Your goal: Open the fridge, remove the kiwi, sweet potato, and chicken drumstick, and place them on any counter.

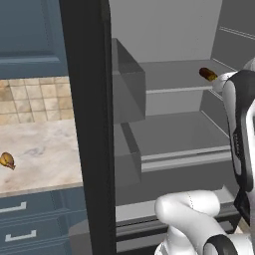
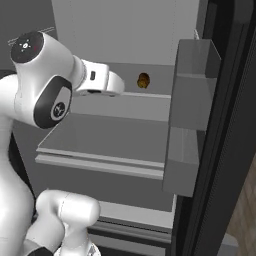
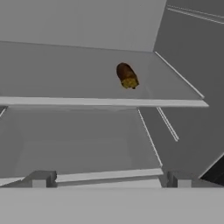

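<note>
The tool is spread fully wide and holds nothing, its two dark tips aimed into the open fridge. A dark reddish-brown oblong sweet potato lies on the upper smooth grey shelf, toward its right side. A golden chicken drumstick rests on the beige marbled worktop, near its left edge.

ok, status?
Gripper open, empty, facing the fridge shelf. Sweet potato there, untouched. Drumstick on counter. Path clear.
</note>
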